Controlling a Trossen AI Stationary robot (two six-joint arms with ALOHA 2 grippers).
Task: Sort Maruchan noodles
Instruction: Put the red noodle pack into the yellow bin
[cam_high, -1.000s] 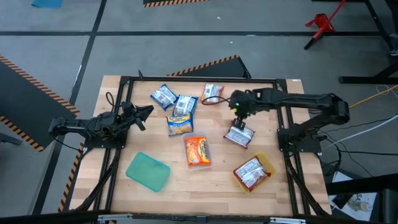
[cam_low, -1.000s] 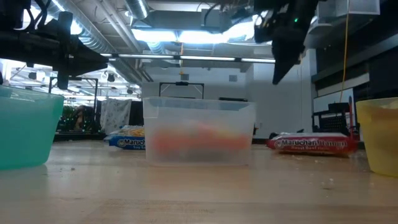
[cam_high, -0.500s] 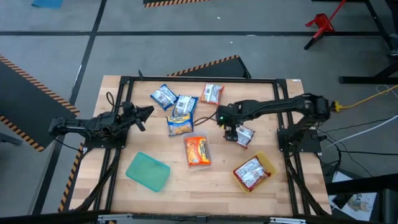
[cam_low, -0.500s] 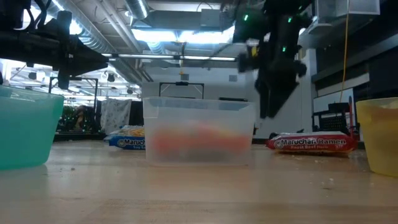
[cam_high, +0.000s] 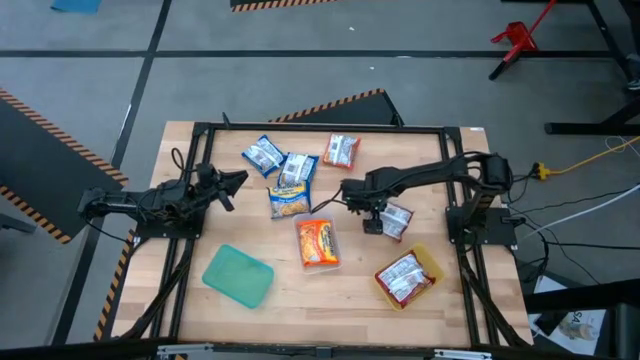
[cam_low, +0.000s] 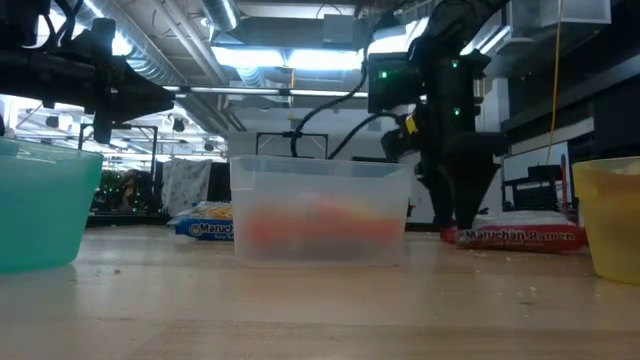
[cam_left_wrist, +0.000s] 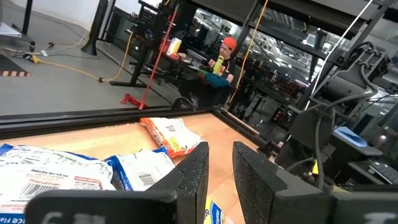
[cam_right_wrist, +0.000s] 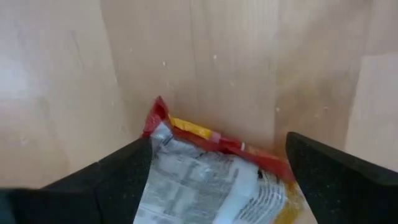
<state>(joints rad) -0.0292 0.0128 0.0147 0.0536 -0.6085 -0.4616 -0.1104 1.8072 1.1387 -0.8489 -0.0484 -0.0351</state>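
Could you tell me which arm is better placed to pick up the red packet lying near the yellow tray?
The right. The right gripper hangs open right at the red packet, its fingers straddling it in the wrist view. The left gripper waits across the table by the blue packets.

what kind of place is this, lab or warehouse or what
Most likely an industrial robotics lab or workshop: exposed ceiling ducts, hazard-striped floor tape, and equipment racks with trailing cables beyond the wooden table.
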